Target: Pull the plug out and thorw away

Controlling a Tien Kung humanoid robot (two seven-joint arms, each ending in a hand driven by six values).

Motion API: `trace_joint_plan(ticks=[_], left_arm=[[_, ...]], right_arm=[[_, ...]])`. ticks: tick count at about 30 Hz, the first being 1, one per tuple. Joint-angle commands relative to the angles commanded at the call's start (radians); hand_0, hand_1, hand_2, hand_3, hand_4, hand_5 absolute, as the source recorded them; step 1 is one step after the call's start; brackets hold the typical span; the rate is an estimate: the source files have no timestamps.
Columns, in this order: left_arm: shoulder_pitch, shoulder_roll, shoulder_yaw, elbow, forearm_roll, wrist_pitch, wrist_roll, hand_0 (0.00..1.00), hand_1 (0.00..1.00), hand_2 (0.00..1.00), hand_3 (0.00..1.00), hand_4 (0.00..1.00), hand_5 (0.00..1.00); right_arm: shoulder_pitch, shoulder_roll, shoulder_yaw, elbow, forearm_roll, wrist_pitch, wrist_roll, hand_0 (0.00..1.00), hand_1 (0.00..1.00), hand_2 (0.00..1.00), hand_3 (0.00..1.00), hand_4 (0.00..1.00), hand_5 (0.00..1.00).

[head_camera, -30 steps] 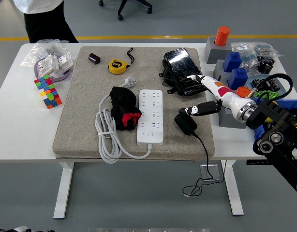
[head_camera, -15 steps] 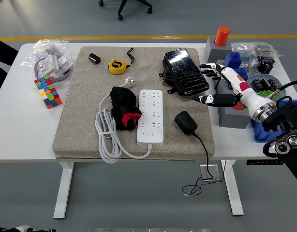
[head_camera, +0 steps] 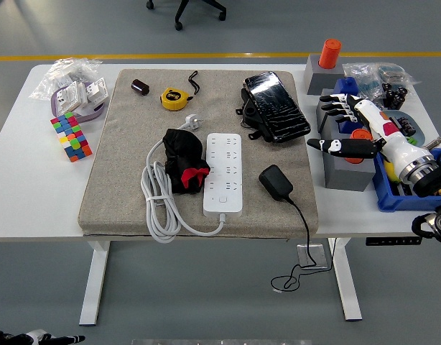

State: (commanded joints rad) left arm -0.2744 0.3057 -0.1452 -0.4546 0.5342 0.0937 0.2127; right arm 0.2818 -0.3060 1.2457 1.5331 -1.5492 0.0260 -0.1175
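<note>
The plug (head_camera: 276, 182) is a black, rounded adapter block lying flat on the grey mat (head_camera: 120, 180), with a thin black cord (head_camera: 301, 230) running off the bench (head_camera: 19, 201) edge and coiling on the floor below. It sits free of the white power strip (head_camera: 224, 172), just beside that strip's right side and well to the left of the fingers (head_camera: 335, 147).

The right hand (head_camera: 364, 129) hovers above the grey block holder (head_camera: 346, 172), its fingers released and spread, grasping nothing; the thumb points left toward the mat. Under and behind the fingers, the holder carries blue blocks (head_camera: 345, 90) and an orange cap (head_camera: 360, 134). Farther behind, a second grey holder bears an orange cylinder (head_camera: 330, 52). To the right of the fingers, a blue bin (head_camera: 393, 198) holds yellow items, too hidden to tell apart. A black pouch (head_camera: 274, 108) lies left of the fingers on the mat.
</note>
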Motion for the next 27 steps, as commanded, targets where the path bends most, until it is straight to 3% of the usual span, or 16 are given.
trace_joint_plan(ticks=[2, 7, 8, 27], left_arm=[[-0.003, -0.002, -0.002, -0.001, 0.001, 0.000, -0.001, 0.548, 0.686, 0.711, 0.721, 0.941, 0.539], [-0.009, -0.005, -0.003, -0.001, 0.002, 0.000, 0.000, 0.548, 0.686, 0.711, 0.721, 0.941, 0.539], [-0.010, -0.005, -0.003, -0.001, 0.001, 0.000, -0.001, 0.547, 0.686, 0.711, 0.722, 0.940, 0.538], [-0.027, -0.019, 0.007, 0.002, -0.011, 0.001, 0.001, 0.550, 0.686, 0.712, 0.718, 0.938, 0.541]], right_arm=[[-0.010, 0.003, 0.010, 0.006, -0.001, -0.001, 0.000, 0.712, 0.726, 0.728, 0.713, 0.998, 0.295], [-0.021, 0.006, 0.028, 0.020, 0.005, -0.013, 0.003, 0.712, 0.726, 0.728, 0.713, 0.998, 0.295], [-0.021, 0.005, 0.029, 0.022, 0.008, -0.016, 0.003, 0.672, 0.695, 0.708, 0.671, 0.998, 0.282], [-0.041, -0.011, 0.014, 0.108, 0.043, -0.015, -0.011, 0.652, 0.664, 0.687, 0.638, 0.971, 0.279]])
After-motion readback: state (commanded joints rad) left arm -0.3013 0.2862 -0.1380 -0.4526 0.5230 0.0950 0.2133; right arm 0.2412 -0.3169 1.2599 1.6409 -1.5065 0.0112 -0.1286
